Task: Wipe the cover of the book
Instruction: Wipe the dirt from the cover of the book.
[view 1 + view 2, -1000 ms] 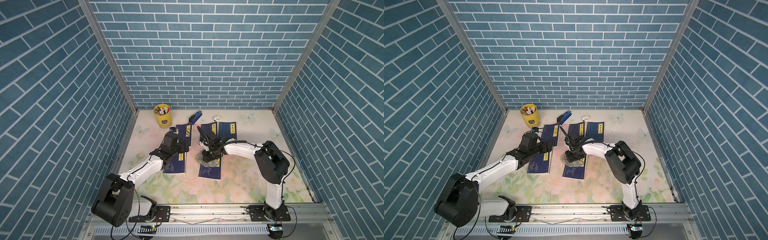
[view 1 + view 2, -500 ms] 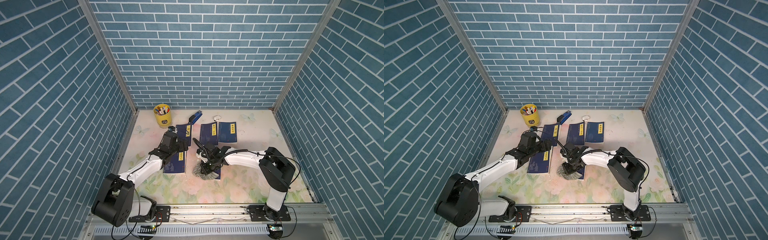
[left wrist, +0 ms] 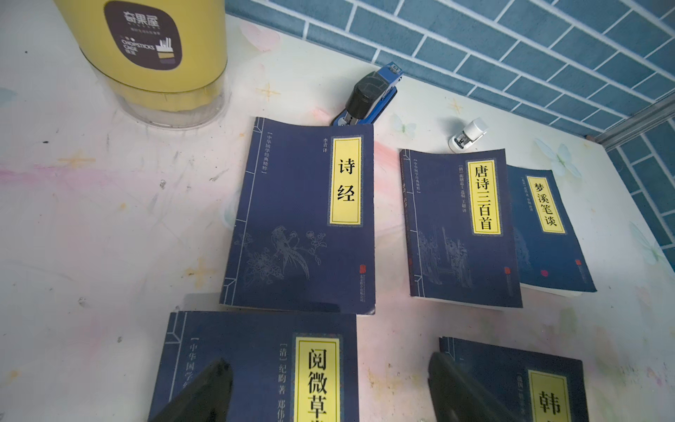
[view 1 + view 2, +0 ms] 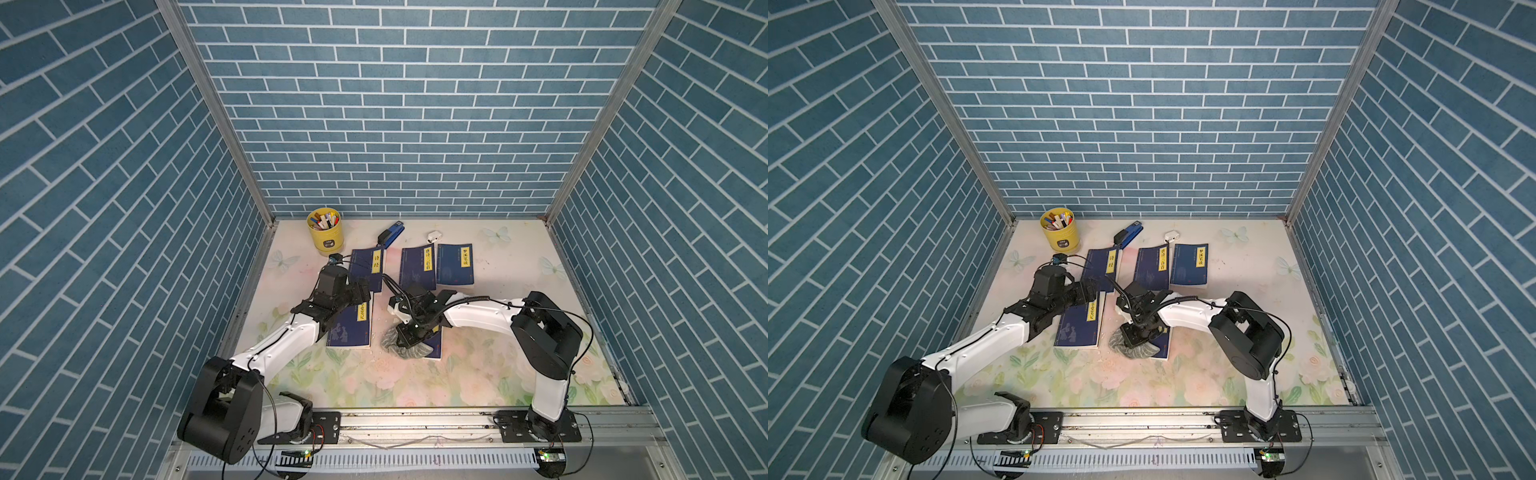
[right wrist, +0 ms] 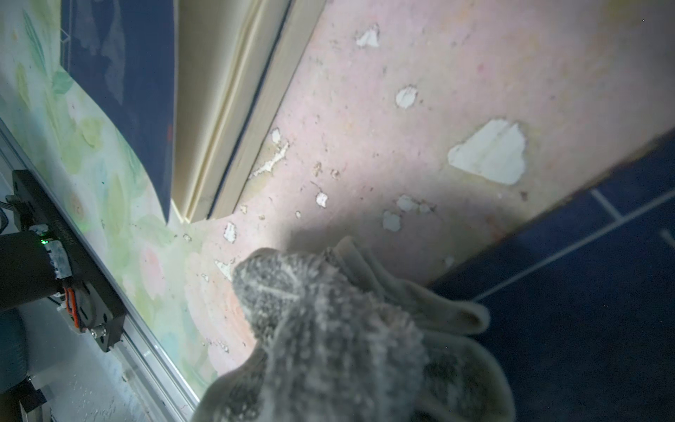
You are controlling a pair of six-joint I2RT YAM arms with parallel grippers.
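Note:
Both top views show my right gripper [image 4: 415, 332] [image 4: 1142, 332] pointing down, shut on a grey cloth [image 4: 405, 348] [image 4: 1133, 348]. The cloth lies pressed on the near left corner of a dark blue book [image 4: 434, 345] [image 4: 1163, 344] and spills onto the table. In the right wrist view the cloth [image 5: 328, 329] fills the foreground and hides the jaws, with the book's cover [image 5: 584, 292] beside it. My left gripper [image 4: 361, 291] [image 3: 328, 361] hovers open over the far end of a second blue book [image 4: 349, 328], its fingers [image 3: 208, 391] wide apart and empty.
Three more blue books [image 4: 368, 268] [image 4: 417, 266] [image 4: 455, 264] lie in a row toward the back. Behind them stand a yellow pen cup [image 4: 325, 230], a blue stapler [image 4: 390, 235] and a small white item [image 4: 433, 237]. Brick-patterned walls close in three sides.
My right gripper has dragged the cloth along the book's cover toward the front, from mid-cover to the near left corner. The left arm has barely moved.

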